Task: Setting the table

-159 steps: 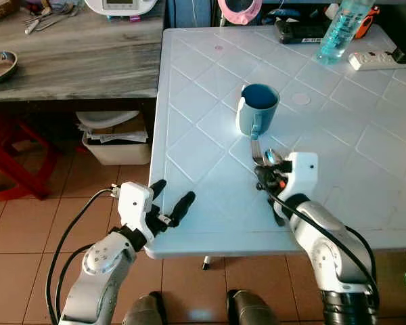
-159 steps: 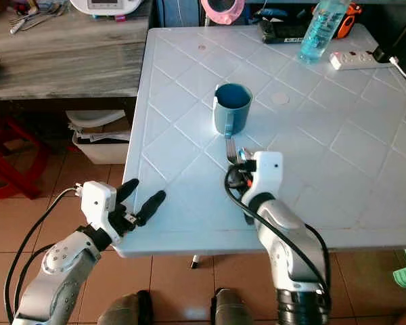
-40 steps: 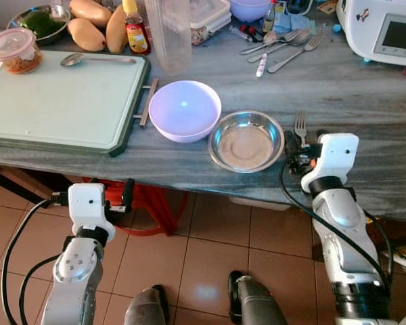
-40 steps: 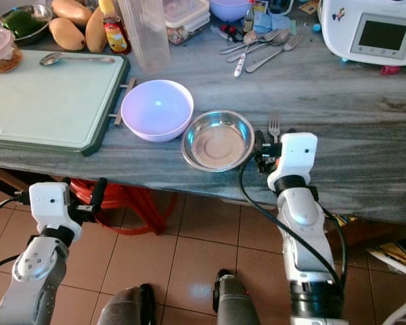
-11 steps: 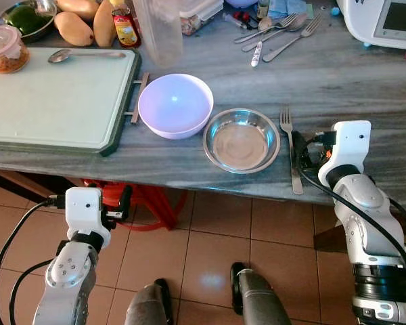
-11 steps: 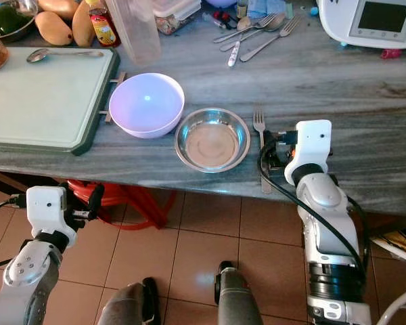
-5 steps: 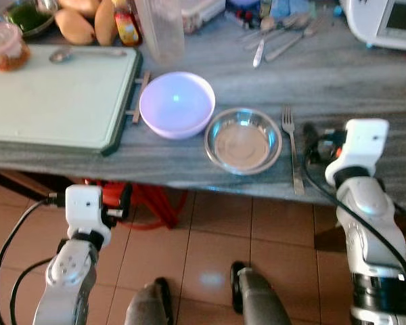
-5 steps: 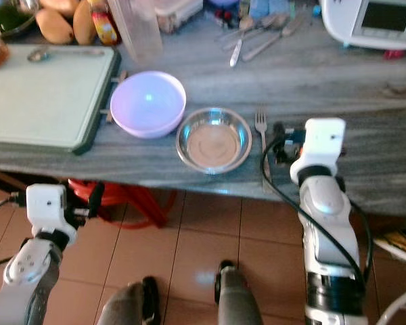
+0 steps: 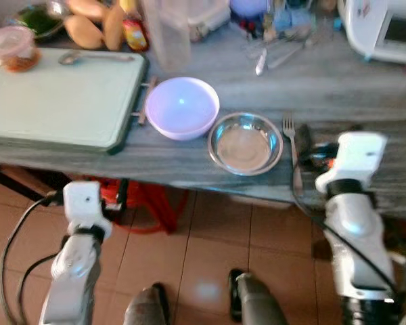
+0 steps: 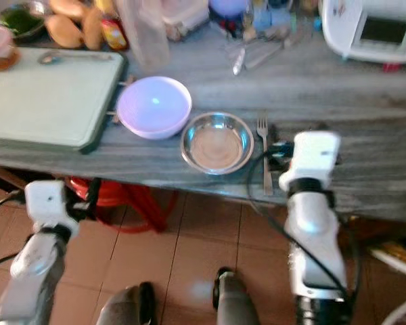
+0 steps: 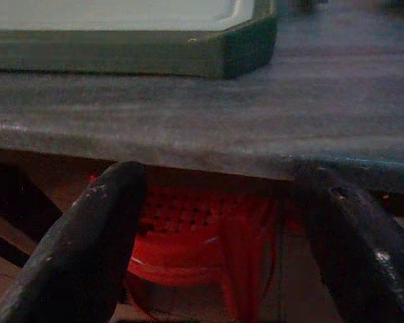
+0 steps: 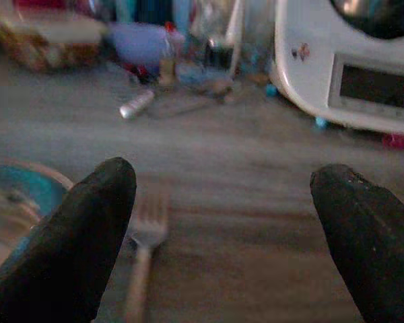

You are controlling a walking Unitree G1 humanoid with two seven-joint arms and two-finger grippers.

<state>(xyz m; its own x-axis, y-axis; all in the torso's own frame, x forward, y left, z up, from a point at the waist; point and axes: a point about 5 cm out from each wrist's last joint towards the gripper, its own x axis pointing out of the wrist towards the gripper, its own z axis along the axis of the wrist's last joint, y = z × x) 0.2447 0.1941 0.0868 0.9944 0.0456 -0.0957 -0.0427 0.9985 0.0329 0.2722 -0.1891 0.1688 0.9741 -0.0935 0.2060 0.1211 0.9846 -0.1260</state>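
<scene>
Left eye view: empty steel bowl (image 9: 245, 143) beside purple bowl (image 9: 183, 108); fork (image 9: 292, 154) loose, both jaws wide.

A grey stone-patterned counter (image 9: 365, 88) is running across the scene above a brown tiled floor (image 9: 210, 271). A pale green cutting board (image 9: 54, 95) with a dark rim is lying on the counter, and a spoon (image 9: 95, 57) is resting along its far edge. A round container (image 9: 10, 47) with reddish contents is sitting at the board's far corner. Mangoes (image 9: 95, 24) and a sauce bottle (image 9: 134, 30) are standing behind the board, beside a clear plastic jug (image 9: 166, 34). A white appliance (image 10: 372, 27) with a display is occupying the counter's far right. A red stool (image 11: 202, 249) is showing beneath the counter edge.
</scene>
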